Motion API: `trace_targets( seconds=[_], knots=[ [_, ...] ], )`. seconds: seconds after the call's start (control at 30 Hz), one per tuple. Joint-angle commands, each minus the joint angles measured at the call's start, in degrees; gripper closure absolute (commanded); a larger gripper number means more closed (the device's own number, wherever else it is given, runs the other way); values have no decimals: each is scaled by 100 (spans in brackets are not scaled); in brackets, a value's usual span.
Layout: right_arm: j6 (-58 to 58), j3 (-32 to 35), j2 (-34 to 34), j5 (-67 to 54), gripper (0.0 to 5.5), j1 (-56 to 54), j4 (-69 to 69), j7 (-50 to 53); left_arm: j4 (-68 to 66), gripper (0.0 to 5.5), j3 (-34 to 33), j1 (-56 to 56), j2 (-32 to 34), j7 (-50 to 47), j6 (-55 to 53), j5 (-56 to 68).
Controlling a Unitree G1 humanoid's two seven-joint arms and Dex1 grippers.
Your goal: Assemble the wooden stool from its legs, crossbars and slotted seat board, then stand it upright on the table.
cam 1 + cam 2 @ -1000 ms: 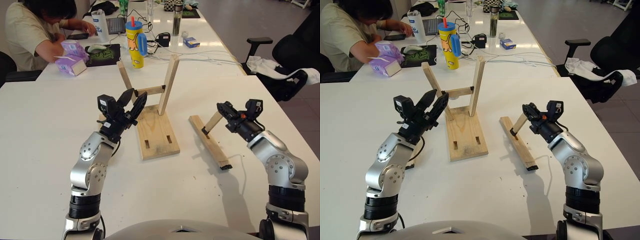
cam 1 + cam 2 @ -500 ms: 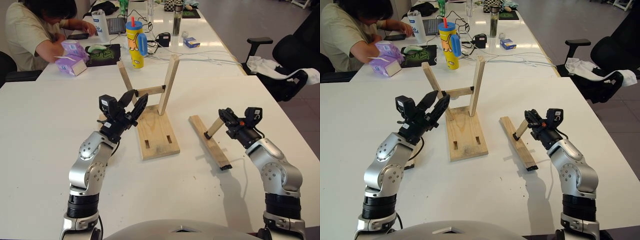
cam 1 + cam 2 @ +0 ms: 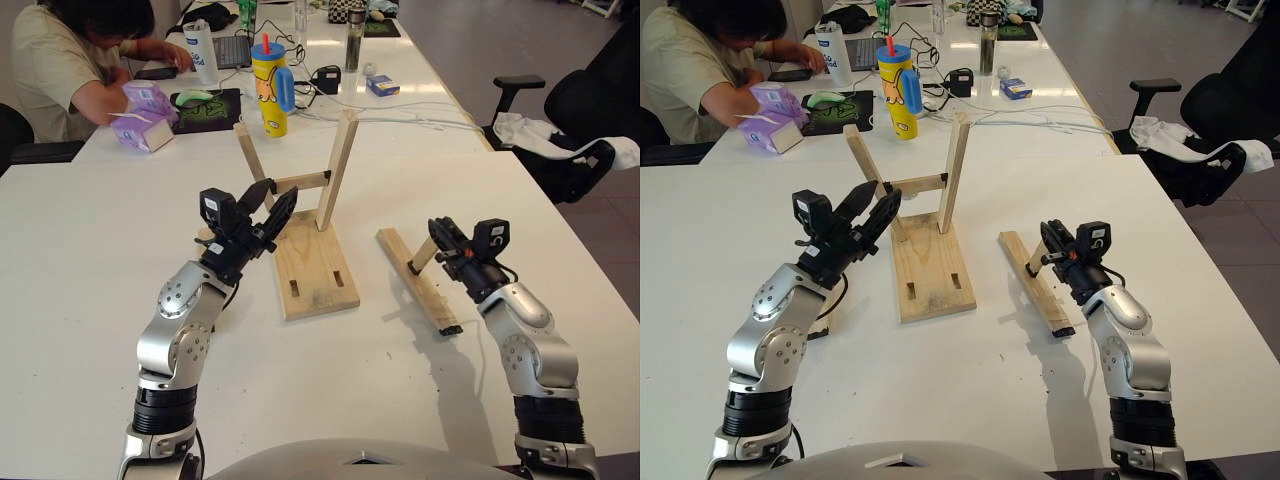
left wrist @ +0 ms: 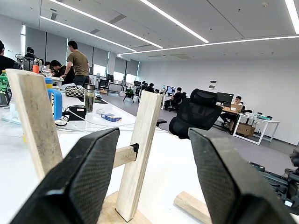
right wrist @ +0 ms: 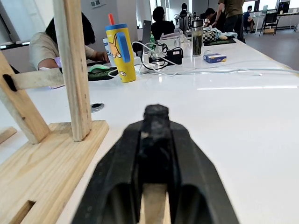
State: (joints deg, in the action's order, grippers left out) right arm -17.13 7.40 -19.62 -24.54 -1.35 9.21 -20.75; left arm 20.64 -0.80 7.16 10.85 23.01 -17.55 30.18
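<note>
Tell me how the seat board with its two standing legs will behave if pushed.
Likely rigid: the seat board is thick wood lying flat, so it should slide rather than bend. Probably top-heavy: the two legs stand tall at its far end, so a push high up may tip it. The legs may wobble, since only one crossbar ties them.

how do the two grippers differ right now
The left gripper is open and empty; the right gripper is shut on a short wooden bar. The left is by the upright legs on the seat board, the right by the leg lying flat. Both hover over the table.
</note>
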Motion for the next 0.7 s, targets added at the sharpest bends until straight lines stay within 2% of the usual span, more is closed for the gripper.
trace_targets(
  seconds=[0.03, 0.3, 0.7],
  knots=[
    [-200, -373, -65, 502, 505, 359, -681, -61, -3, 274, 26, 77, 2, -43, -22, -97],
    [283, -629, 63, 716, 505, 684, -902, -161, -13, 274, 19, 57, -54, -92, 21, -148],
    [475, -318, 30, 610, 505, 309, -423, -4, -91, 274, 5, 89, -69, -64, 90, -214]
  ],
)
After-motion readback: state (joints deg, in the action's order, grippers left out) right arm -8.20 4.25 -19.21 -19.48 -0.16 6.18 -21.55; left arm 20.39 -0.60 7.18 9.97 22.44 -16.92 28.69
